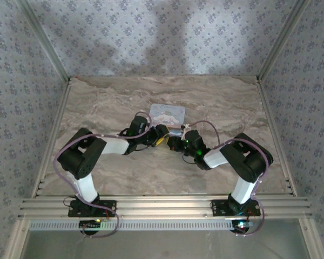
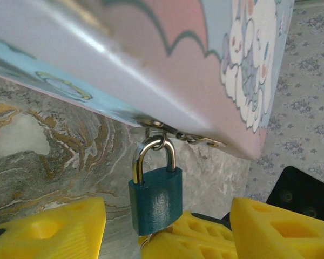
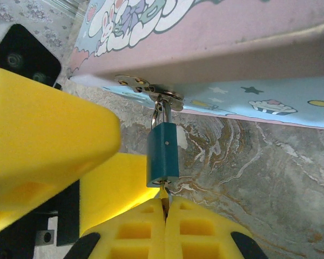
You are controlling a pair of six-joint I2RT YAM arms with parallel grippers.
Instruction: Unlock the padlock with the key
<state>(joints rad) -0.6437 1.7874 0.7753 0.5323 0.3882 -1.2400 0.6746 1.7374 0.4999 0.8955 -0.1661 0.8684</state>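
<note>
Your right gripper (image 3: 165,216) pinches the key (image 3: 164,193), padlock (image 3: 163,154) at 12 o'clock. Clamp the open left gripper (image 2: 167,211) on it, then twist.

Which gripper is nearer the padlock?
Right. The right gripper, shut on the key, sits directly under the padlock. The left gripper is open, straddling the padlock without touching.

The padlock (image 2: 155,199) has a teal-blue body and a thin silvery shackle (image 2: 154,154); the shackle is closed and hooked through the hasp (image 2: 175,132) on the cartoon-printed tin (image 2: 205,54); the key (image 3: 163,193), a thin sliver, meets the padlock's underside, pinched in the right gripper (image 3: 164,208).
</note>
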